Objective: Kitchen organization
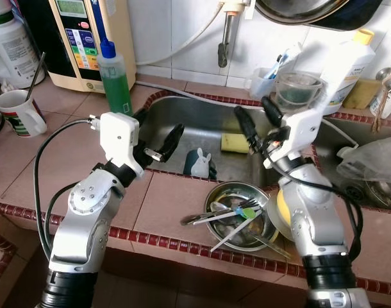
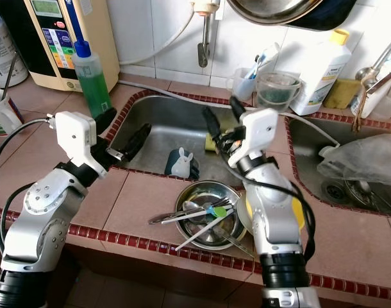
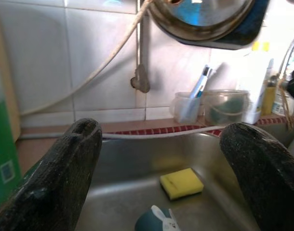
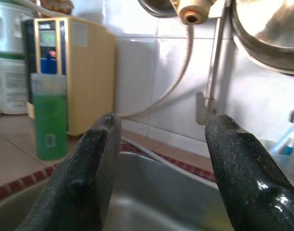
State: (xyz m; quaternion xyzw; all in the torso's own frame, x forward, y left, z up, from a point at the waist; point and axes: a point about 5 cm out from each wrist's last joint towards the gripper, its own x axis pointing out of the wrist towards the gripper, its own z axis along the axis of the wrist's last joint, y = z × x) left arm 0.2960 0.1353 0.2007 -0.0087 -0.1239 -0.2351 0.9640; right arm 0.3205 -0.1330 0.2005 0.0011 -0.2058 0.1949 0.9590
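**Left wrist: over the sink**

The left hand (image 3: 164, 178) is spread wide, its fingers (image 3: 55, 178) at the lower corners. Between them lie a yellow sponge (image 3: 181, 183) and a rabbit figure (image 3: 156, 220) in the sink (image 3: 127, 173). Upper centre hangs a pan (image 3: 205, 19).

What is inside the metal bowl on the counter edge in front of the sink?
The metal bowl holds a pile of cutlery: spoons, forks and chopsticks, one piece with a green and blue handle. The bowl's bottom beneath them is mostly covered.
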